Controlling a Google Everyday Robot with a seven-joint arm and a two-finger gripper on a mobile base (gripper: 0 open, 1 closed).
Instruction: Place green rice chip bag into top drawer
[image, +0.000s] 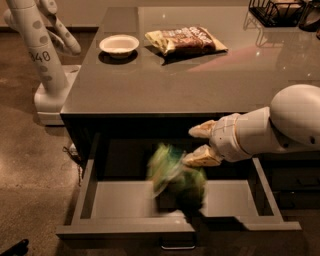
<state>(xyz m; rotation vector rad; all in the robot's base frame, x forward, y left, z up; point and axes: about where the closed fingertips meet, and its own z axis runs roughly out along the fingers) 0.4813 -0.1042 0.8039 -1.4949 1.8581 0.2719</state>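
The green rice chip bag (175, 176) is a blurred green shape over the middle of the open top drawer (120, 201), just below and left of my gripper. It is free of the fingers. My gripper (198, 144) reaches in from the right on a white arm, above the drawer and just under the counter's front edge. Its two cream fingertips (202, 130) are spread apart with nothing between them.
On the grey counter (150, 85) sit a white bowl (119, 45) and a brown-and-cream snack bag (185, 40). A black wire basket (280, 11) stands at the back right. Another white robot (42, 55) stands on the floor at the left. A metal handle (175, 246) shows below the drawer front.
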